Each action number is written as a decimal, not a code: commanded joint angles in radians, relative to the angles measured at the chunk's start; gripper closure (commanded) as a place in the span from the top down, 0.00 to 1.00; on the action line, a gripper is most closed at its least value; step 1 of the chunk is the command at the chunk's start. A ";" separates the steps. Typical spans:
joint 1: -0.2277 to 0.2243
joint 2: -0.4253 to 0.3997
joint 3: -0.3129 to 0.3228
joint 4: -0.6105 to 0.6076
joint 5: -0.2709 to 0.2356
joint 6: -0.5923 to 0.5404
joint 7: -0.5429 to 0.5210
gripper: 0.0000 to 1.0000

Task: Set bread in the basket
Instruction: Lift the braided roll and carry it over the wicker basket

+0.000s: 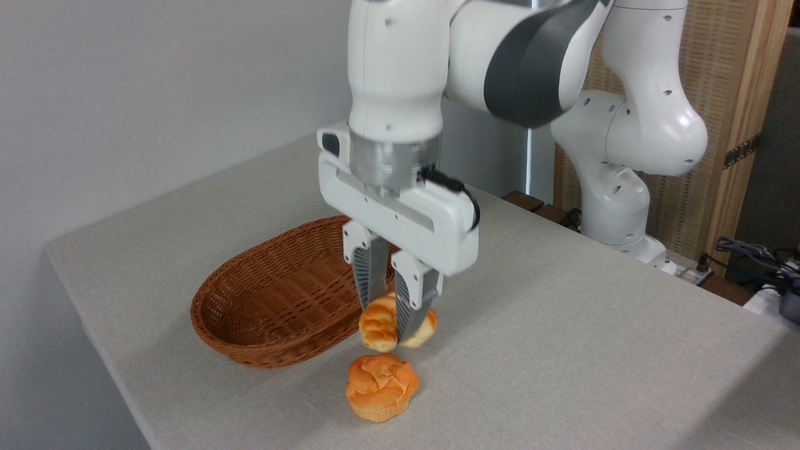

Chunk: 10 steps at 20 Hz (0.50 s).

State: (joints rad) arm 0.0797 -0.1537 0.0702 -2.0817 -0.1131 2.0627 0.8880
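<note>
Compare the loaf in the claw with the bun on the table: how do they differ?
The loaf is long and braided; the bun is round with a rosette top. The loaf is held off the table in the claw; the bun sits on the table, untouched. The loaf looks paler gold, the bun deeper orange. Neither is in the basket.

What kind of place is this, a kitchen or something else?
Probably a robot lab or test room, not a kitchen. A white robot arm is mounted beside a plain grey table, loose cables lie at the right edge, and the gripper holds a braided loaf near a wicker basket.
</note>
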 commanded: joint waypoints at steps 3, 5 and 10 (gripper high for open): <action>-0.011 -0.006 -0.024 0.078 -0.095 -0.007 0.041 0.50; -0.011 0.000 -0.082 0.081 -0.108 -0.009 0.061 0.51; -0.011 0.052 -0.193 0.080 -0.109 -0.013 0.062 0.60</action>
State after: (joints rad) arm 0.0693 -0.1440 -0.0661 -2.0146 -0.2048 2.0622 0.9313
